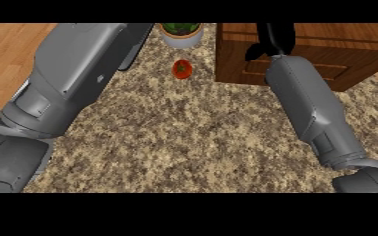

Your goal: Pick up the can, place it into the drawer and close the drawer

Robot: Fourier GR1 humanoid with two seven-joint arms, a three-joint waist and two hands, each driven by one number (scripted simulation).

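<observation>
The speckled counter [184, 130] fills the view. The left forearm [74, 75] lies along its left side; its hand does not show. At far right stands the wooden drawer [332, 55]. The right forearm [310, 105] reaches to it, and the right hand [275, 37] is over its near-left part, clearly the nearer hand. I cannot tell whether that hand is open or gripping. A plant pot [181, 37] and a tomato [181, 69] sit left of the drawer. The can is nowhere visible, possibly hidden by the hand or in the drawer, so its axis cannot be judged.
</observation>
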